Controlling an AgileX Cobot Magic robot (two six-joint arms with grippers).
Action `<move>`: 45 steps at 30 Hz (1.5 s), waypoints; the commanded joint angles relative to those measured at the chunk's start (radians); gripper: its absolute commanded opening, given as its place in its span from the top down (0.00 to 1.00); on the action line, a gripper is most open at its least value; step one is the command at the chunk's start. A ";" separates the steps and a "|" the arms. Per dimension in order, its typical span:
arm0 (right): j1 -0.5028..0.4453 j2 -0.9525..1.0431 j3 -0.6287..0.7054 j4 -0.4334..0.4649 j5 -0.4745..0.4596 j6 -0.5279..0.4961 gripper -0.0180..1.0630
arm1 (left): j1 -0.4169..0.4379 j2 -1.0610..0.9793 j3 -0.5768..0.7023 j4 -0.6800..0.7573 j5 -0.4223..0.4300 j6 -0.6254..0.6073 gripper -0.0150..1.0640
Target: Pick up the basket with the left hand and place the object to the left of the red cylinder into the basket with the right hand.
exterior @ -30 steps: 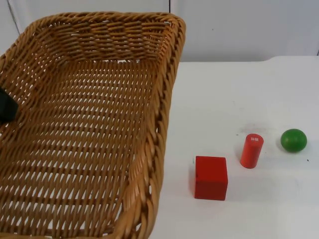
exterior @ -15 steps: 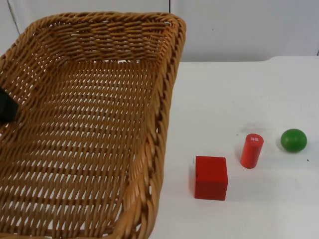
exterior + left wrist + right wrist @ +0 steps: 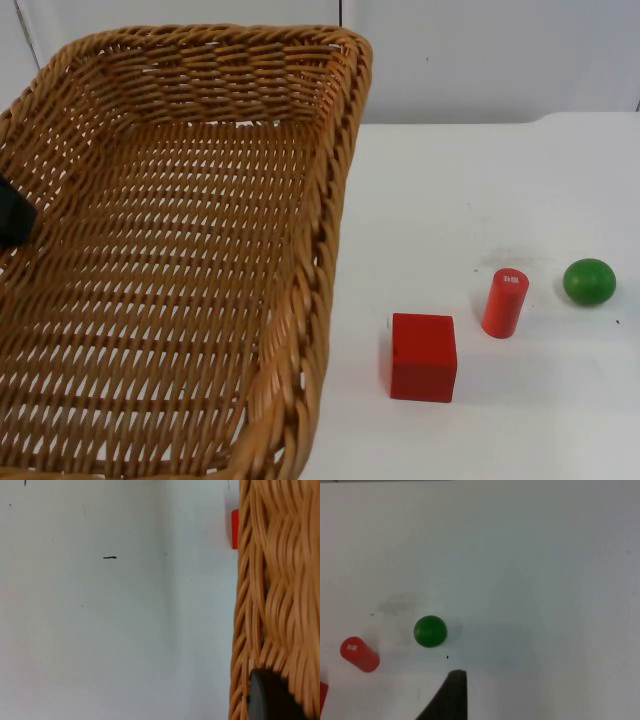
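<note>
The light is bright and even, with no glare on the white bench. Shadows are soft and small: a faint grey one sits just beside the red block, the red tube and the green ball. The basket weave looks sharp from above. Close to the left wrist camera, it looks a little blurry.

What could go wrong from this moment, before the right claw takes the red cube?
1. The red cube sits close beside the red cylinder, so a wide approach may knock the upright cylinder over.
2. The right claw hangs nearer the green ball than the cube; it could pick the wrong object, or nudge the ball so it rolls.
3. The left claw grips the basket at one rim only, so the lifted basket may tilt.
</note>
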 commanded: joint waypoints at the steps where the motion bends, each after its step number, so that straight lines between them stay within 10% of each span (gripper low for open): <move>1: -0.007 0.024 -0.030 0.030 -0.005 -0.023 0.01 | 0.002 -0.010 -0.002 -0.029 0.006 -0.004 0.99; 13: -0.007 0.194 -0.168 0.263 0.000 -0.376 0.01 | 0.002 -0.010 -0.002 -0.031 0.006 -0.004 0.99; 25: 0.028 0.364 -0.270 0.268 0.040 -0.503 0.01 | 0.002 -0.010 -0.002 -0.031 0.006 -0.004 0.99; 45: 0.386 0.686 -0.313 0.261 0.013 -0.766 0.01 | 0.002 -0.010 -0.002 -0.031 0.006 -0.004 0.99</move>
